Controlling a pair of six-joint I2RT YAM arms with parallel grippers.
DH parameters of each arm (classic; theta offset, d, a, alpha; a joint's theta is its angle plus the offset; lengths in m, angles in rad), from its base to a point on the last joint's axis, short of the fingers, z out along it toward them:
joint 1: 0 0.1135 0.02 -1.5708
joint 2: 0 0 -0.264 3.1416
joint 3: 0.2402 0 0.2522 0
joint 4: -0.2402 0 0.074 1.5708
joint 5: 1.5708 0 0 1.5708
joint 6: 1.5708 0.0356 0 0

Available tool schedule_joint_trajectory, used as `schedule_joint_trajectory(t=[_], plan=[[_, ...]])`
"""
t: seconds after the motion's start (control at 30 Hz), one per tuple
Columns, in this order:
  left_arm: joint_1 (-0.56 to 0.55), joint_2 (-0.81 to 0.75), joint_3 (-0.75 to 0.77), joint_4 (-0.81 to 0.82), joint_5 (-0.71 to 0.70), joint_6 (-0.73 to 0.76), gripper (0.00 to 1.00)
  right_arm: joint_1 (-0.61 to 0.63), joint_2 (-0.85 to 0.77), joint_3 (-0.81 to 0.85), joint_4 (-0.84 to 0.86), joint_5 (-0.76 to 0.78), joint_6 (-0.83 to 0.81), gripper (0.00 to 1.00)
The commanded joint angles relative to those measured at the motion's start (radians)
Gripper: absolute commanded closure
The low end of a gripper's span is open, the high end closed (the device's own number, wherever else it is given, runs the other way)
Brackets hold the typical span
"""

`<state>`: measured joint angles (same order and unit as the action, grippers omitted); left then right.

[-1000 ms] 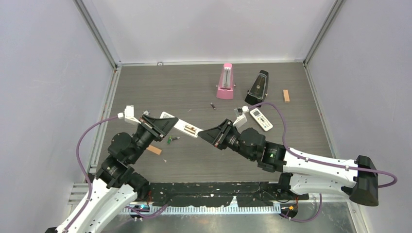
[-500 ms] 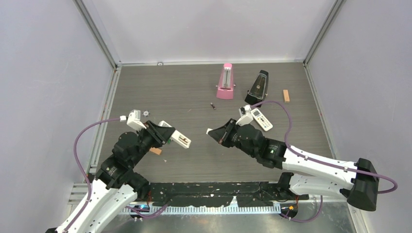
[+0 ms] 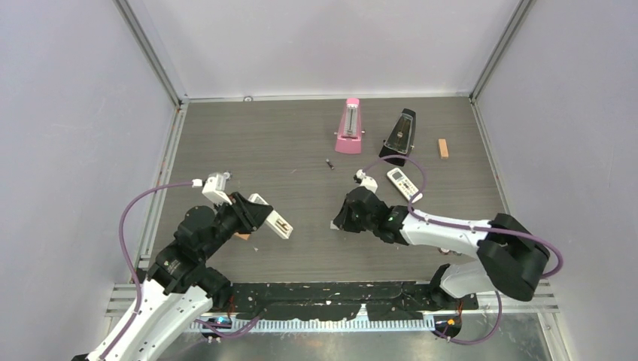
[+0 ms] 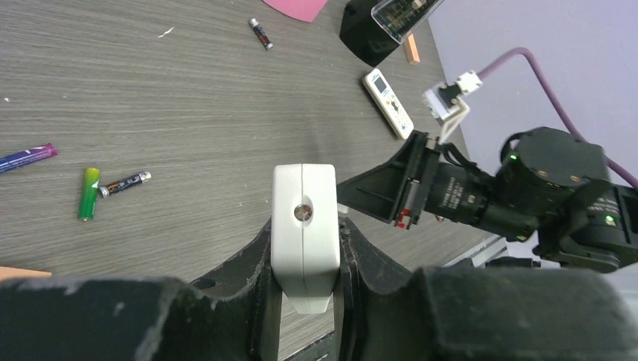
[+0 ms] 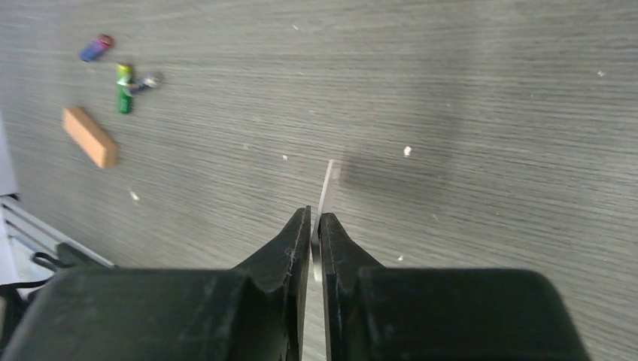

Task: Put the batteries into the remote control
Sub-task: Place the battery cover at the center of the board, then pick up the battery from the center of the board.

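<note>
The remote (image 4: 303,226) sits clamped end-on between the closed fingers of the left gripper (image 3: 259,213), low and left of centre in the top view, lifted off the table (image 3: 301,135). A second ago it lay stretched between both grippers at mid-frame. The arms have since parted, and the left one has lowered and tilted the remote.

The right gripper (image 5: 316,222) has pulled away to the right of centre and tipped down toward the table. Its fingers are pinched on a thin pale plate seen edge-on, most likely the remote's cover (image 5: 327,180). A dark slot shows on the remote's upper face in the top view, so the battery bay appears to be open now. That would clear the way for loading, though no cell is in hand yet.

Three batteries lie close together at the left of the left wrist view: a green one (image 4: 89,193), a dark one (image 4: 124,183) just beside it, and a purple one (image 4: 26,157) a little further left. A fourth battery (image 3: 329,163) lies apart, above centre in the top view. An orange block (image 5: 90,137) rests near the cluster.

The right gripper probably has to put the cover down before it can fetch a battery.
</note>
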<state>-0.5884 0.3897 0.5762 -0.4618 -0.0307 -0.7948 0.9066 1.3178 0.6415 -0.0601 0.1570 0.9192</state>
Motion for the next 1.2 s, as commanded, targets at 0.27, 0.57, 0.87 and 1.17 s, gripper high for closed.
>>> schedule_joint_trajectory(t=[0.27, 0.57, 0.87, 1.17], plan=[[0.002, -0.033, -0.005, 0.042, 0.087, 0.041, 1.0, -0.018, 0.088, 0.017, -0.038, 0.007, -0.018, 0.44], [0.002, -0.047, 0.016, 0.051, 0.186, 0.105, 1.0, 0.017, -0.106, 0.021, 0.05, -0.135, -0.198, 0.37], [0.001, 0.033, 0.066, 0.189, 0.515, 0.217, 1.0, 0.094, -0.336, 0.052, 0.321, -0.64, -0.399, 0.21], [0.002, 0.087, 0.146, 0.243, 0.762, 0.264, 1.0, 0.225, -0.248, 0.177, 0.198, -0.581, -0.558, 0.12]])
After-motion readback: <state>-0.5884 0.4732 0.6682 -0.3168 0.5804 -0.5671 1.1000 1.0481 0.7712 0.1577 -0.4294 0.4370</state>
